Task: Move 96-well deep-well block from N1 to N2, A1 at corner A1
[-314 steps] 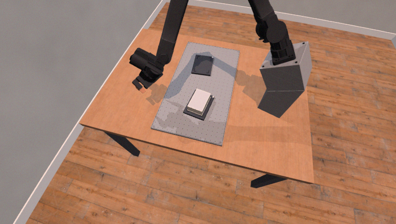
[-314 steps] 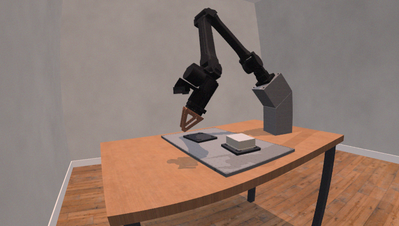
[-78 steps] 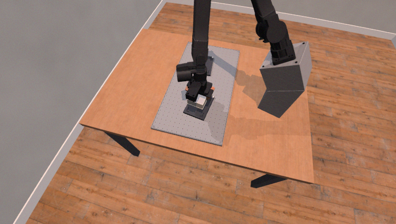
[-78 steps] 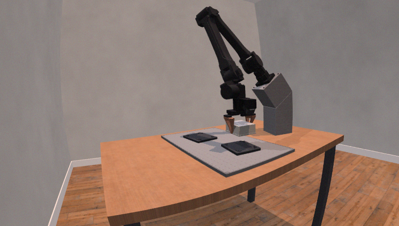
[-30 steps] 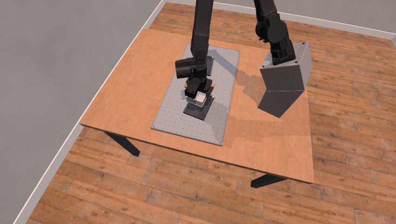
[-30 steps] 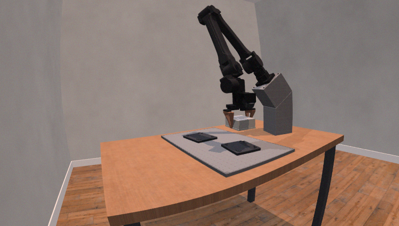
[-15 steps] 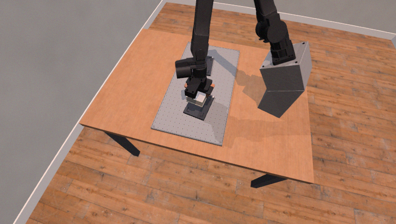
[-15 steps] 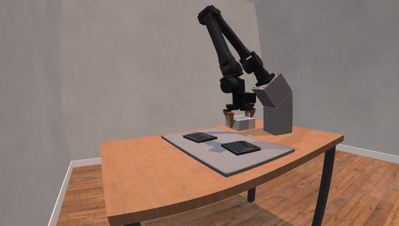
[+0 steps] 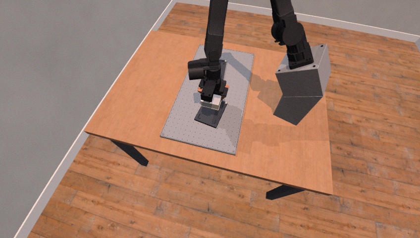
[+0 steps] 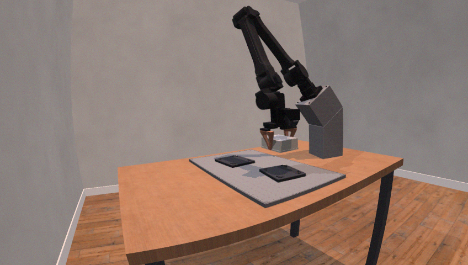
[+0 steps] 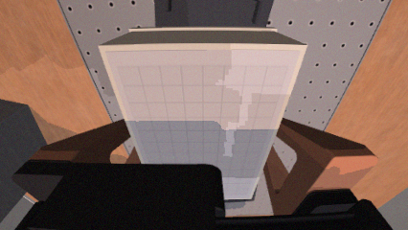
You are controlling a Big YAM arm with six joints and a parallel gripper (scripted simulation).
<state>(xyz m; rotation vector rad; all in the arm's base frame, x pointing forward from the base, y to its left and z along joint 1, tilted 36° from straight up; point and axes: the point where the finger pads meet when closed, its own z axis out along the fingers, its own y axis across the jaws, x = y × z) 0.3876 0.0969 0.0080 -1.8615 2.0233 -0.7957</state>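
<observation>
The white 96-well deep-well block hangs in the air, level and top side up, straight above the black nest N1. My gripper is shut on the block, with its copper fingers on two opposite sides. From the side, the block and gripper are well above N1, which is bare. Nest N2 is also bare and stands farther along the plate; in the overhead view the arm hides most of it. The wrist view shows the block's well grid between both fingers.
Both nests stand on a grey perforated baseplate on the wooden table. The arm's grey slanted pedestal stands to the right of the plate. Two table edges lie close to the plate's short ends.
</observation>
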